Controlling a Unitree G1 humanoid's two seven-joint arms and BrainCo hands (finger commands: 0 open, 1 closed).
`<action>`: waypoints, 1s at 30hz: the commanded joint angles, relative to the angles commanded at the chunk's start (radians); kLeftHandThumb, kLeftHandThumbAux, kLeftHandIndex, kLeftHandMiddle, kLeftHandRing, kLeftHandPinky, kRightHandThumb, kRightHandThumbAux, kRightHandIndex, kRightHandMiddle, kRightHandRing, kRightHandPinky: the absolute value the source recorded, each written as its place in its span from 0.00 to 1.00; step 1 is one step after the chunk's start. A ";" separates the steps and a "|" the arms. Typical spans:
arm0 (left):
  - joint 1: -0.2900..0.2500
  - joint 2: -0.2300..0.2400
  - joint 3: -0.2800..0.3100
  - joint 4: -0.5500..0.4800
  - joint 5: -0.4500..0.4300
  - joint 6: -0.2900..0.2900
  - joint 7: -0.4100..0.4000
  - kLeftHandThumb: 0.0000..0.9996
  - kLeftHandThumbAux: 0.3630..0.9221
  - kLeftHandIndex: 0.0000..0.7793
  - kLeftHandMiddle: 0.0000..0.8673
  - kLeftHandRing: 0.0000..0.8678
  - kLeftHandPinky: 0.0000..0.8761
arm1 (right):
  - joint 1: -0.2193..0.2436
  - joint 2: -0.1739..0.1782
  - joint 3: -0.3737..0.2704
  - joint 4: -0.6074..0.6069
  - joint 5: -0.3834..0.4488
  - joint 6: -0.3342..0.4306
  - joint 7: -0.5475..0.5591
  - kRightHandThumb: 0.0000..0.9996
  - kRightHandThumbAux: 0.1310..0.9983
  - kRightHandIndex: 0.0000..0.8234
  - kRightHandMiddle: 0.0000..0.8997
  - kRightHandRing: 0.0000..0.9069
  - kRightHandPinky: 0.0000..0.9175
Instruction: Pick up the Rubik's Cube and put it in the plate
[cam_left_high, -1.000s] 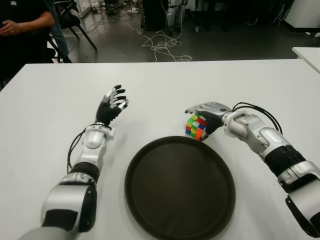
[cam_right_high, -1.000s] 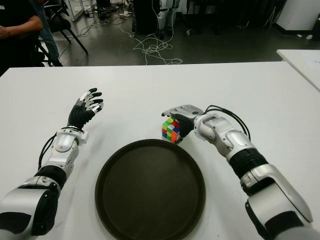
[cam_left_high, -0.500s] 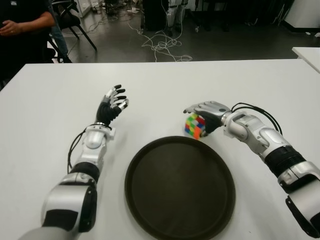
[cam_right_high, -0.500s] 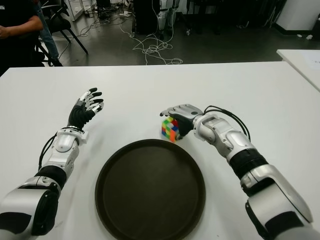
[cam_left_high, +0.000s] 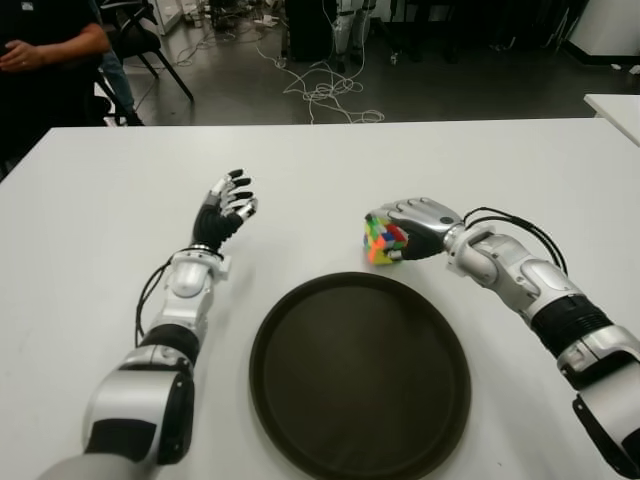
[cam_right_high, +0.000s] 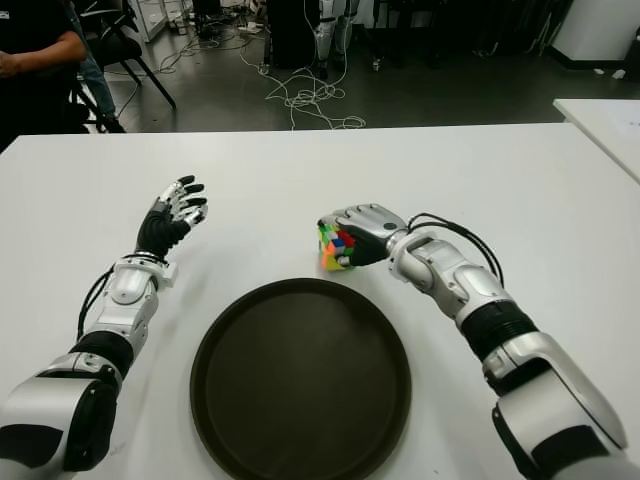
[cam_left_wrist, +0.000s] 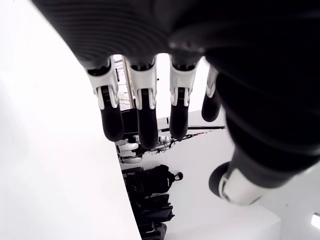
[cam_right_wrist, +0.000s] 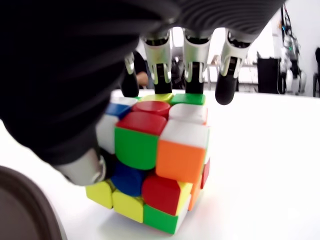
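Partly hidden: the Rubik's Cube (cam_left_high: 381, 241) sits under the right robot hand (cam_left_high: 412, 222), palm covering its top and far side, so only the near coloured faces show in the eye views. Right wrist view shows the cube tilted, fingers (cam_right_wrist: 192, 60) draped over the top edge, thumb against the side — gripping it. Cannot tell if its low corner touches the bench or is just off it. Person (cam_left_high: 45, 50) at the far left corner is cut off by the frame, dark-shirted torso and bare forearm visible.

White bench (cam_left_high: 100, 200), bare apart from the round dark plate (cam_left_high: 300, 400) near the front edge. Cube is just beyond the plate's far rim, not in it. Behind the bench: dark floor with loose white cables (cam_left_high: 325, 90), chair legs, a second white table edge at right.

Right arm reaches inward across the bench, wrist bent, hand palm-down. Left robot hand (cam_left_high: 224, 210) shows left of the plate, fingers extended and slightly spread, holding nothing.
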 joint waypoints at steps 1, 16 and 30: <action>0.000 0.000 0.000 0.000 0.000 0.000 0.001 0.17 0.66 0.17 0.22 0.23 0.24 | 0.002 -0.002 -0.001 -0.003 0.000 0.001 -0.008 0.83 0.65 0.49 0.51 0.44 0.42; 0.003 0.003 -0.007 -0.005 0.011 -0.004 0.014 0.15 0.68 0.17 0.22 0.23 0.24 | 0.025 -0.010 -0.020 -0.043 0.004 0.028 -0.077 0.83 0.65 0.48 0.52 0.44 0.40; 0.005 0.004 -0.012 -0.008 0.015 -0.007 0.020 0.15 0.65 0.17 0.21 0.22 0.23 | 0.047 -0.007 -0.046 -0.070 0.001 0.039 -0.124 0.83 0.65 0.47 0.54 0.47 0.42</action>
